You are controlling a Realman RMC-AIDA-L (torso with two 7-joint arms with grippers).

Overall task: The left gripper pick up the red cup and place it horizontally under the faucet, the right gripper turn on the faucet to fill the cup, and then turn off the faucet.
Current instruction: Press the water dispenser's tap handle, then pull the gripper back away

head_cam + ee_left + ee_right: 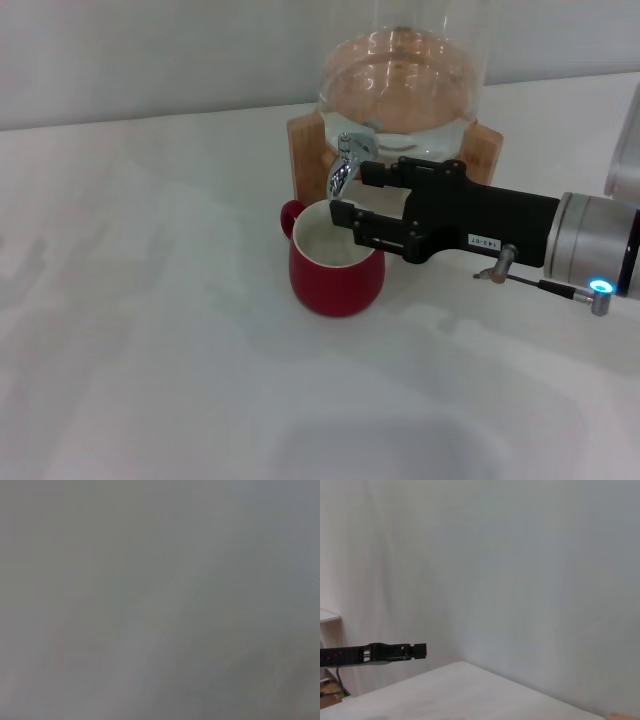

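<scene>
The red cup [335, 270] stands upright on the white table [150, 330], right below the faucet [344, 160], with its handle toward the left. The faucet is a chrome tap on a glass dispenser [400, 80] in a wooden stand [305, 150]. My right gripper [350, 192] reaches in from the right and is open. Its far finger lies beside the tap body and its near finger lies over the cup's rim, with the spout tip between them. No stream of water is visible. The left gripper is out of view, and the left wrist view shows only plain grey.
The dispenser holds liquid and stands at the back of the table against a pale wall. The right wrist view shows that wall [520, 570], a table edge and a thin black bar [380, 653] at one side.
</scene>
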